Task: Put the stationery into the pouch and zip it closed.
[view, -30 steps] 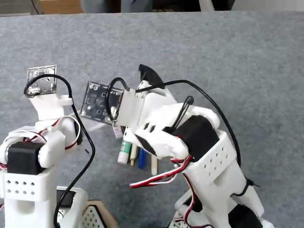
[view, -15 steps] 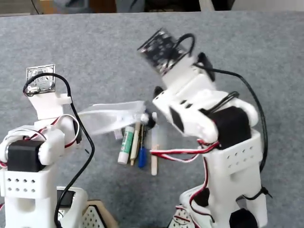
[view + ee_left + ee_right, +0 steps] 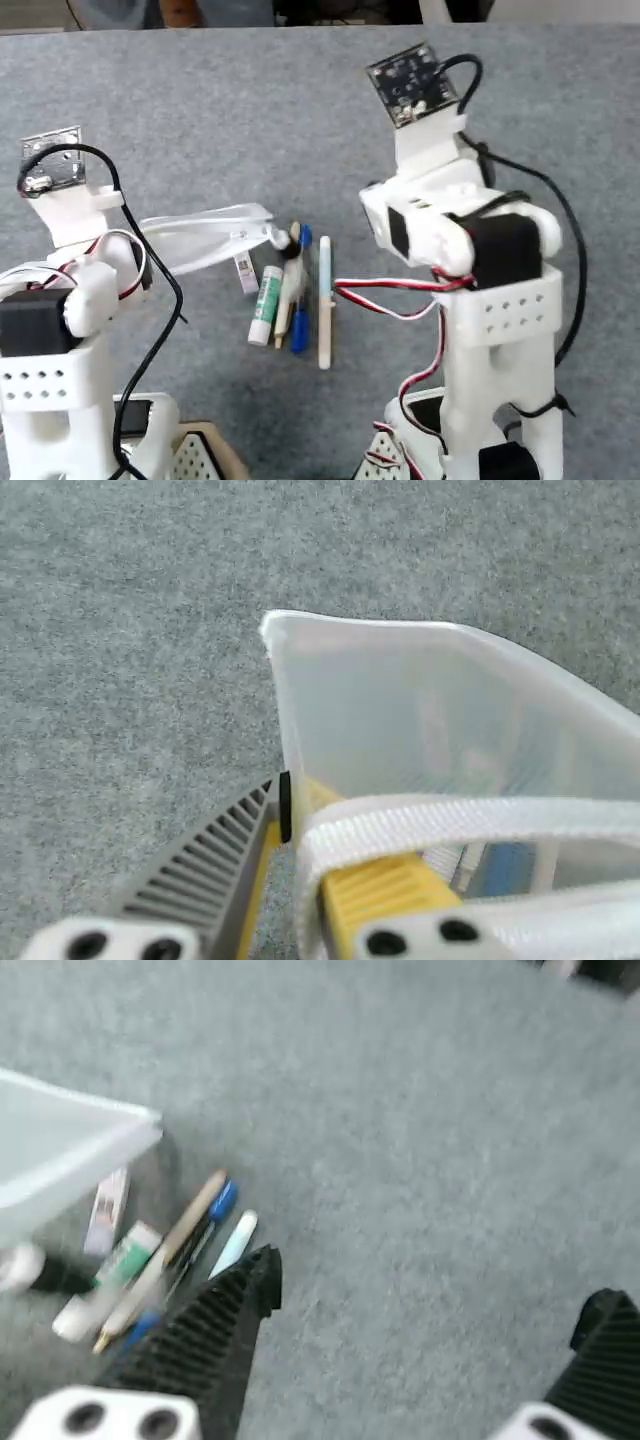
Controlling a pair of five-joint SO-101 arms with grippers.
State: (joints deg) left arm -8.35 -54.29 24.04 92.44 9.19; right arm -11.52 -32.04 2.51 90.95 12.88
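The left gripper [image 3: 300, 825] is clamped on one edge of the translucent pouch [image 3: 205, 235], its jaws closed narrowly over the white zip tape. From there the pouch reaches out low above the grey table mat [image 3: 200, 120] toward the stationery. None of that is inside yet. The glue stick [image 3: 265, 305], pencil [image 3: 285, 305], blue pen [image 3: 301, 300] and pale pen [image 3: 324, 300] lie side by side on the mat, touching or nearly so. Their upper ends sit just beside the pouch's free end. The right gripper [image 3: 435, 1290] hangs off to their right with its jaws wide apart and empty.

The tight packing looks like the main risk. Jaws this wide, brought down on one pen, would likely catch its neighbour too or knock it rolling. The round barrels have nothing to stop them.

The pouch is the second worry. Held by a single edge, it looks limp, and the pictures do not show whether its mouth gapes. A pen pushed at a sagging mouth could fold the pouch or twist it out of the left jaws.

The pouch's free end also lies close to the pens' tips, so a descending right arm might snag it.

Zipping will probably need a firmer counter-hold than this edge pinch.
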